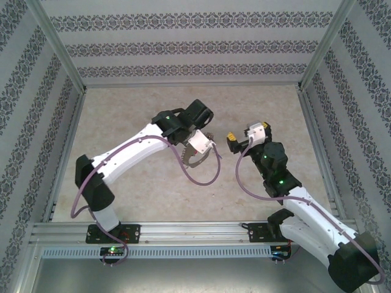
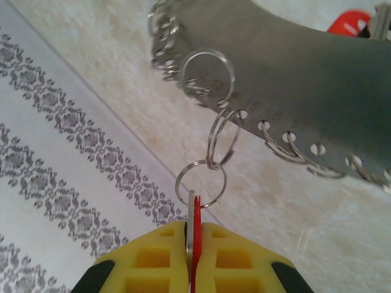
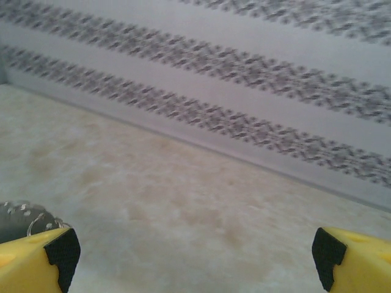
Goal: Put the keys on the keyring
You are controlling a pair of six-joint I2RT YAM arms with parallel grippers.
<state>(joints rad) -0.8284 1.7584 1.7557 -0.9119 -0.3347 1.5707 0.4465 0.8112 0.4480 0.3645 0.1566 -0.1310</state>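
Keyring (image 2: 293,79): grey curved band, holes along its edge, many split rings through them. Lifted off the table (image 3: 183,183).

Red key (image 2: 195,213) is held above the band. Its small ring (image 2: 178,185) links to a second ring through one hole, so it is probably already threaded.

Left gripper (image 2: 194,244) is clamped flat on the key head, above the band. Right gripper (image 3: 195,250) is beside the band, fingers wide apart, holding nothing.

Advice: keep the links lightly taut without twisting, and let the right steady the band beside that hole before letting go.
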